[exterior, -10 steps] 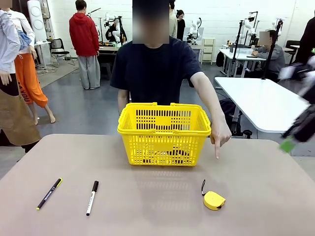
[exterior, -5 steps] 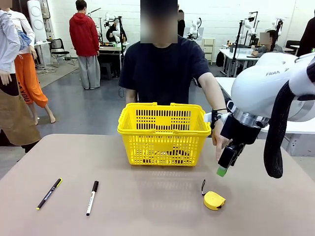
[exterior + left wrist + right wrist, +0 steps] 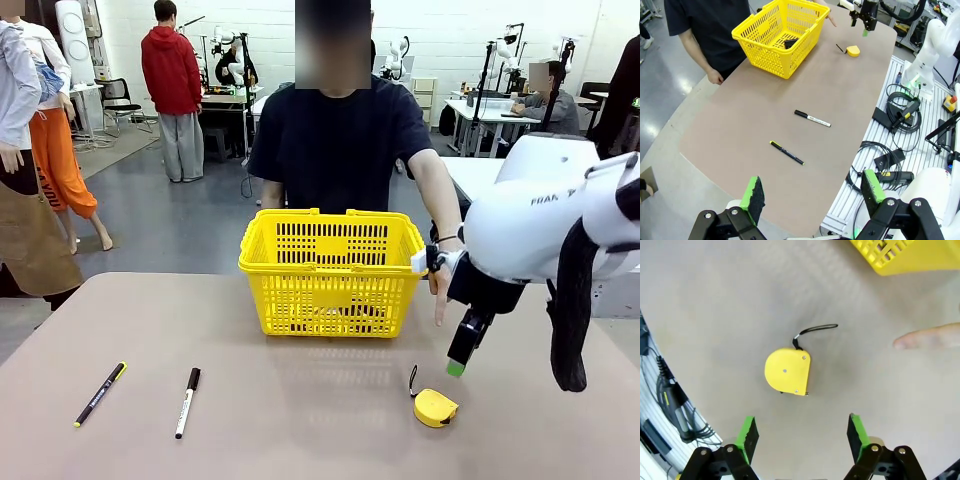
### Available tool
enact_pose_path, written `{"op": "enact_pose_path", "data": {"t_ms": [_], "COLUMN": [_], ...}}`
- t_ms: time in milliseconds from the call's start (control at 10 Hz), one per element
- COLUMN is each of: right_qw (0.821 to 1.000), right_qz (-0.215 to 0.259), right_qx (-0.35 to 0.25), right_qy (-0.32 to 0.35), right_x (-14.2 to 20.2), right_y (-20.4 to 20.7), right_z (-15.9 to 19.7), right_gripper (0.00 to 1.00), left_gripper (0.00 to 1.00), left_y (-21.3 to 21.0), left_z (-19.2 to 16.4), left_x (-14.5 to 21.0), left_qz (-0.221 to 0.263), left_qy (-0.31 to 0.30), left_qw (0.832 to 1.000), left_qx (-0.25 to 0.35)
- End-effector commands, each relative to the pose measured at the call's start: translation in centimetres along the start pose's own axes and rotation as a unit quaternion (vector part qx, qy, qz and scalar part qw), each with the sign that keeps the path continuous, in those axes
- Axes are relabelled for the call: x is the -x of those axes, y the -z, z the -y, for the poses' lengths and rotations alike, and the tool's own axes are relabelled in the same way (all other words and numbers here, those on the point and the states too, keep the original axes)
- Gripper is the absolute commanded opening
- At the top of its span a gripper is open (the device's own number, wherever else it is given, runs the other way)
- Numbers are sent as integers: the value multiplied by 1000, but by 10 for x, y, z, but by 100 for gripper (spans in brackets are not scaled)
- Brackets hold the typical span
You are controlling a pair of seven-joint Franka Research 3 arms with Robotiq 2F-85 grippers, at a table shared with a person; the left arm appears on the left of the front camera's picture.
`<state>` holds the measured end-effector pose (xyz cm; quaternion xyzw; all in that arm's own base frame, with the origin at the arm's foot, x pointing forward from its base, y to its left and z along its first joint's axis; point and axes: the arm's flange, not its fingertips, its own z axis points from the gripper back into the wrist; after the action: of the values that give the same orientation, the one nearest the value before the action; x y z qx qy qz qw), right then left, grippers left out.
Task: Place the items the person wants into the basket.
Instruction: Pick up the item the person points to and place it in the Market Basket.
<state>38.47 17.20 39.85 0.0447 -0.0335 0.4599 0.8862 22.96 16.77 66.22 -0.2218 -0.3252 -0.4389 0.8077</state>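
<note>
Toward the table's (image 3: 300, 430) right near corner the small yellow tape measure (image 3: 786, 371) lay flat, its black strap (image 3: 815, 330) curled toward the basket (image 3: 330, 270) at the far edge. The right gripper (image 3: 801, 432) was poised above it, jaws apart and empty; for a sound grasp it should be centred over the case and lowered straight, the strap and the person's pointing hand (image 3: 440, 295) being avoided. The left gripper (image 3: 812, 192), also spread and empty, was held high beyond the left edge. A dark item (image 3: 790, 44) inside the basket was disclosed by the left wrist view, whereas the front view left it indistinct behind the lattice.
</note>
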Motion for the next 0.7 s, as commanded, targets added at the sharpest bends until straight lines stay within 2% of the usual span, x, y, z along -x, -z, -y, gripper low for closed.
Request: {"op": "enact_pose_path", "data": {"t_ms": [0,100,300,400,600], "right_qw": [1000,999,998,1000,1000], "right_qz": [-9,-11,35,-2,-2], "right_qx": [16,32,46,15,15], "right_qy": [7,-3,-3,-11,-11], "right_x": [1,0,-3,2,2], "right_y": [19,26,34,23,23], "right_z": [-8,-12,-11,-10,-10], "right_gripper": [93,93,93,93,93], "left_gripper": [100,100,100,100,100], "left_y": [-1,-1,-1,-1,-1], "left_z": [1,1,1,1,1], "left_x": [1,1,1,1,1], "left_qz": [8,8,8,8,8], "left_qy": [11,11,11,11,11], "left_qw": [1000,1000,1000,1000,1000], "left_qx": [4,4,4,4,4]}}
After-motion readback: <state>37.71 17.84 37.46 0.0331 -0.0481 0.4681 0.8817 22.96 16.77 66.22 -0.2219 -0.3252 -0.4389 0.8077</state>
